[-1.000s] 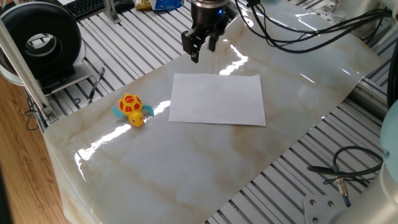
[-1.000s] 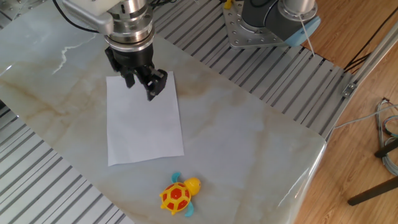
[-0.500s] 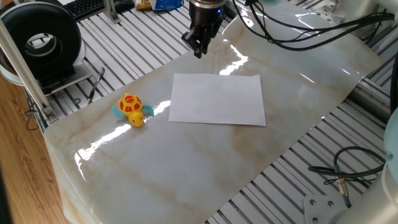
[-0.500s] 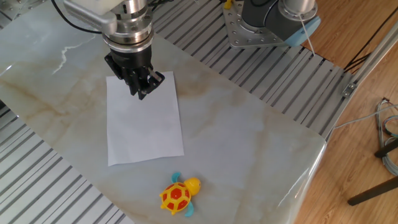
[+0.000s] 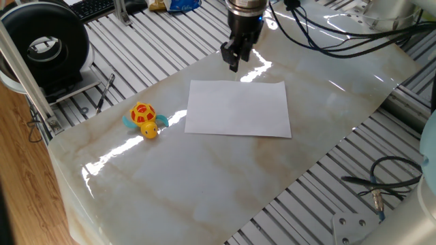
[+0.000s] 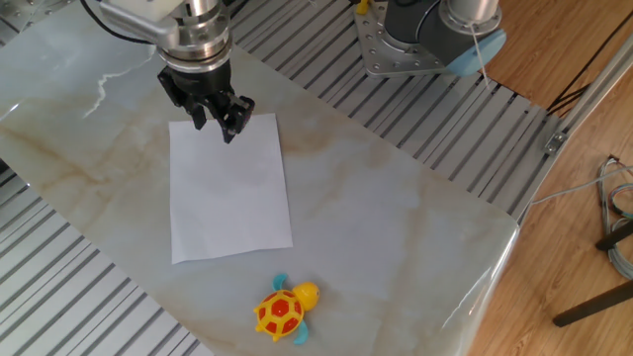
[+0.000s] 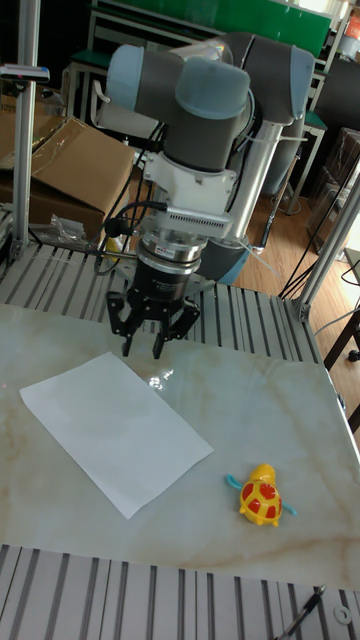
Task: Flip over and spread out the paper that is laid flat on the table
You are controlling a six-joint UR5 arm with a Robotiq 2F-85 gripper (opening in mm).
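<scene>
The paper point(image 5: 238, 109) point(image 6: 227, 188) point(image 7: 115, 430), a blank white sheet, lies flat on the cream marble-patterned table point(image 5: 204, 184) point(image 6: 396, 218) point(image 7: 280, 400). My gripper point(image 5: 234, 60) point(image 6: 215, 119) point(image 7: 144, 345) hangs pointing down well above the paper. Its two black fingers stand apart with nothing between them. It does not touch the sheet. No part of the paper is lifted or folded.
A yellow and orange toy turtle point(image 5: 143, 120) point(image 6: 282, 309) point(image 7: 262, 497) sits on the table beside the paper's other short end. Ribbed aluminium frame surrounds the top. A black spool point(image 5: 48, 44) and cables point(image 5: 378, 187) lie off the table.
The gripper has turned about its wrist and shifted along the paper's far edge, to the right in one fixed view. Paper and turtle have not moved.
</scene>
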